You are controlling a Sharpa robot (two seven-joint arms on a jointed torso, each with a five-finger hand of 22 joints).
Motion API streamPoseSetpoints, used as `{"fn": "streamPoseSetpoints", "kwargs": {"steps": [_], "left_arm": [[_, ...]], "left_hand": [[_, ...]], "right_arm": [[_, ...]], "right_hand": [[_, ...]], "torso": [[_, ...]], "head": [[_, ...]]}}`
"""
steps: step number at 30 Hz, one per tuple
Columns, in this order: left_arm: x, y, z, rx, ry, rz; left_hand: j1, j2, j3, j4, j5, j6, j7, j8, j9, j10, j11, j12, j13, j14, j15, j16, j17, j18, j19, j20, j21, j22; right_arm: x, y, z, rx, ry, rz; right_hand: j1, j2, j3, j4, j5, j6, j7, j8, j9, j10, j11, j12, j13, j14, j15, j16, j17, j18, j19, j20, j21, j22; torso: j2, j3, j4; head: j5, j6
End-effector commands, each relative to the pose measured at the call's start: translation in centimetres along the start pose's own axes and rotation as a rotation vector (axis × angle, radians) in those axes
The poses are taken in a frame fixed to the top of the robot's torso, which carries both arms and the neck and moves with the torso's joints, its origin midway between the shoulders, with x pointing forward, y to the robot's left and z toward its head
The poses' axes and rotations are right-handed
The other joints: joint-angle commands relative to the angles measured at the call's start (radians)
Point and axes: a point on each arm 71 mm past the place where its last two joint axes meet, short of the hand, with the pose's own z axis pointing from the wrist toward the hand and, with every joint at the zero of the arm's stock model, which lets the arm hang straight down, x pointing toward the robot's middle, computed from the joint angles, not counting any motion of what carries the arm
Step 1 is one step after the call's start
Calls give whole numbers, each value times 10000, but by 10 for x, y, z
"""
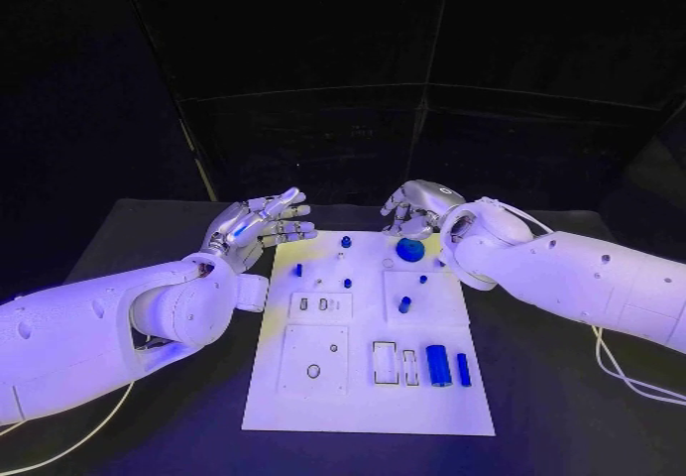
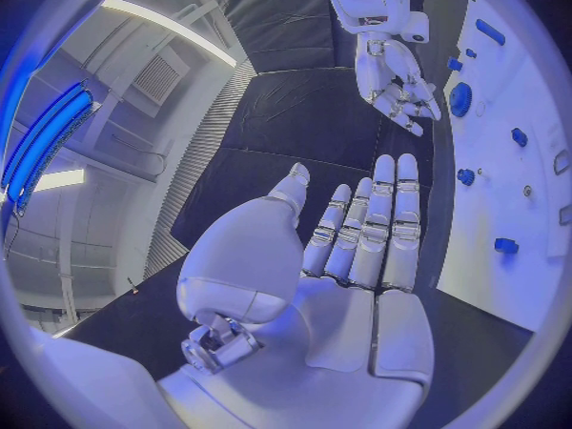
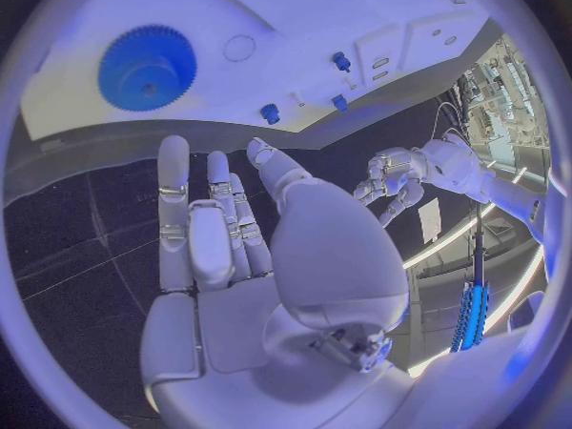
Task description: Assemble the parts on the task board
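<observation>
The white task board (image 1: 365, 402) lies mid-table. On its far part sit a blue gear (image 1: 410, 250) and several small blue pegs (image 1: 345, 241); two blue cylinders (image 1: 437, 365) lie near its front right. My left hand (image 1: 265, 226) hovers by the board's far left corner, palm sideways, fingers spread, holding nothing. The left wrist view shows that empty palm (image 2: 357, 248), with the gear (image 2: 460, 98) and my right hand (image 2: 399, 81) beyond. My right hand (image 1: 414, 206) hangs over the far edge just behind the gear, also empty. Its fingers (image 3: 220, 219) stretch toward the gear (image 3: 147, 67).
Rectangular slots (image 1: 384, 362) and an oval hole (image 1: 313, 371) mark the board's near half. White cables trail on the black table at the right (image 1: 629, 382) and at the left front (image 1: 71, 441). Bare tabletop (image 1: 572, 426) flanks the board.
</observation>
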Motion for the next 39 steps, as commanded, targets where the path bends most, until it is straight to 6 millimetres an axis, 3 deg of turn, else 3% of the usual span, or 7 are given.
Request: {"fn": "streamPoseSetpoints", "kwargs": {"steps": [1,3,4,7,14,29,39], "left_arm": [[0,-2,1,78,144,-41],[-1,-2,1,79,135,-36],[-1,-1,1,80,132,-34],[-1,-1,2,79,133,-30],[0,0,4,69,158,-35],[0,0,5,69,151,-25],[0,1,6,11,149,-21]], "left_hand": [[54,10,-7,-75,56,-52,520,-45,-10,-59,15,-29,-11,49,-12,-58,-12,117,38,-2,-71,-11],[53,10,-8,-78,56,-29,520,-45,-8,-63,16,-33,-11,49,-11,-62,-13,117,42,-2,-77,-15],[53,10,-8,-78,56,-29,520,-45,-8,-63,16,-33,-11,49,-11,-62,-13,117,42,-2,-77,-15],[53,10,-8,-78,56,-29,520,-45,-8,-63,16,-33,-11,49,-11,-62,-13,117,42,-2,-77,-15],[53,10,-8,-78,56,-29,520,-45,-8,-63,16,-33,-11,49,-11,-62,-13,117,42,-2,-77,-15],[55,11,-8,-83,57,-15,518,-43,-6,-61,15,-33,-10,51,-11,-66,-13,117,46,-2,-82,-18],[60,13,-5,-90,58,-46,517,-46,-8,-61,14,-35,-10,52,-11,-70,-13,117,50,-2,-88,-21]], "right_arm": [[-3,-11,-8,725,411,892],[-5,-18,-13,959,696,965],[-5,-21,-15,1055,816,978],[-5,-32,-19,1449,1309,946],[-2,-41,-18,1841,1955,644],[5,-38,-7,1762,2244,32],[8,-34,-5,1644,2378,-409]], "right_hand": [[-137,-270,-396,175,242,-58,-164,50,-40,227,-160,1318,917,354,-157,310,586,70,221,-127,92,12],[-191,-312,-714,441,399,-225,-150,69,-75,-161,-162,2588,1915,430,-142,560,1107,39,306,-159,111,-3],[-121,-327,-996,647,632,-442,-177,114,-91,-488,-122,3941,3055,506,23,805,1617,107,375,-178,138,-9],[-122,-274,-1648,1279,671,-790,47,317,-89,-172,18,6871,6434,636,32,1246,2713,35,458,-17,255,99],[160,-254,-2279,1899,789,-1142,147,543,-96,111,139,8064,7902,696,142,1434,3195,6,536,85,453,335],[686,-124,-2495,2174,868,-1328,190,771,-90,161,202,8461,8396,701,191,1478,3302,-29,556,154,636,559],[1378,180,-2246,1865,748,-1180,131,1043,-65,433,143,8836,8945,720,147,1519,3427,-40,541,121,757,669]], "torso": [[-34,31,-90],[-38,52,-134],[-38,59,-150],[-42,90,-210],[-22,100,-170],[-25,79,-175],[-22,91,-165]], "head": [[-69,27],[-87,19],[-102,18],[-151,33],[-218,24],[-267,-10],[-255,-53]]}}
